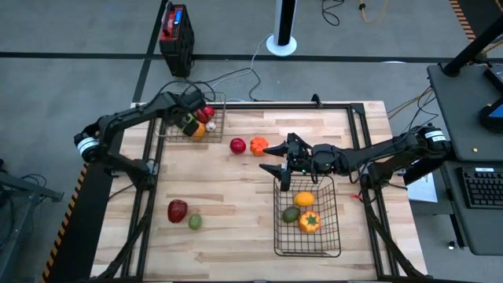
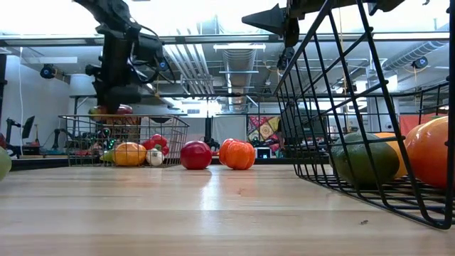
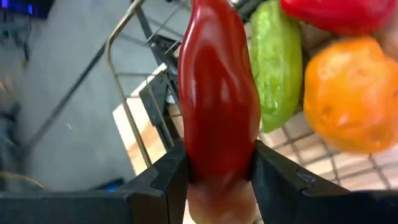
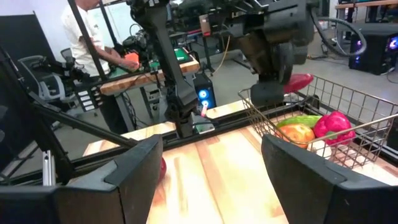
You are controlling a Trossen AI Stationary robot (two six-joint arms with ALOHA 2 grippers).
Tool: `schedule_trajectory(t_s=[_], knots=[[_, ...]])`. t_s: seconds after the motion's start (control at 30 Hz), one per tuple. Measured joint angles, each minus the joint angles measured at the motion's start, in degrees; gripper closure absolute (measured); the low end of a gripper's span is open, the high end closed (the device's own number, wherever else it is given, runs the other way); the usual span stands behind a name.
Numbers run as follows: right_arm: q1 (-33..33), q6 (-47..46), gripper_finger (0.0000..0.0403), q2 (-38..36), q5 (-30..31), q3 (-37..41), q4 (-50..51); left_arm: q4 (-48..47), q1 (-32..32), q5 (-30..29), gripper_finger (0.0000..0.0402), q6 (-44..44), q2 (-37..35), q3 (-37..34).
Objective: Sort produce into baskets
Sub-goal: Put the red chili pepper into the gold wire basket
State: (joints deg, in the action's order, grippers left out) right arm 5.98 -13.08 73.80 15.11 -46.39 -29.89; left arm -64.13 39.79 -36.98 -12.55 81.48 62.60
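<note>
My left gripper (image 1: 192, 124) is shut on a long red pepper (image 3: 217, 93) over the smaller wire basket (image 1: 222, 118) at the far left. That basket holds a green piece (image 3: 275, 62), an orange piece (image 3: 351, 93) and red pieces (image 1: 206, 114). My right gripper (image 1: 277, 161) is open and empty at the far end of the larger basket (image 1: 277, 236), which holds an orange fruit (image 1: 303, 199), a green piece (image 1: 291, 214) and an orange pepper (image 1: 310, 222). A red fruit (image 1: 237, 145) and an orange tomato (image 1: 258, 145) rest on the table between the baskets. My left gripper pinches the red pepper between its two fingers, on its two sides near its paler end (image 3: 217, 158). The fingers come from above, pointing down into the smaller basket. The pepper's long body reaches out past the fingertips, above the green and orange pieces.
A dark red fruit (image 1: 178, 210) and a small green one (image 1: 194, 222) lie on the near left of the wooden table (image 1: 236, 189). A person (image 4: 87, 31) shows at another bench in the room beyond.
</note>
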Motion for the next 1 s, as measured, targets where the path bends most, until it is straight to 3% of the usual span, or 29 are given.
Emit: schedule_trajectory(t_s=[0.3, 0.5, 0.63, 0.9, 1.0], knots=[[0.00, -0.01, 0.0142, 0.00, 0.00, 0.00, 0.30, 0.03, -0.02, 0.41, 0.0271, 23.02, 3.91, 1.45], [0.00, -0.57, 0.0135, 0.00, 0.00, 0.00, 1.39, -1.36, -0.02, 0.82, 0.0271, 32.99, 3.42, 1.30], [0.00, -0.55, 0.0133, 0.02, 0.00, 0.00, 2.00, -1.40, 0.03, 5.14, 0.0271, 39.73, 2.19, 1.15], [0.00, -0.48, 0.0140, 0.02, 0.00, 0.02, 3.06, -1.12, 0.80, 12.34, 0.0271, 45.03, 1.81, 1.00], [0.02, -0.48, 0.0139, 0.02, 0.00, 0.02, 3.21, -0.94, 1.05, 12.27, 0.0271, 45.07, 1.72, 0.78]])
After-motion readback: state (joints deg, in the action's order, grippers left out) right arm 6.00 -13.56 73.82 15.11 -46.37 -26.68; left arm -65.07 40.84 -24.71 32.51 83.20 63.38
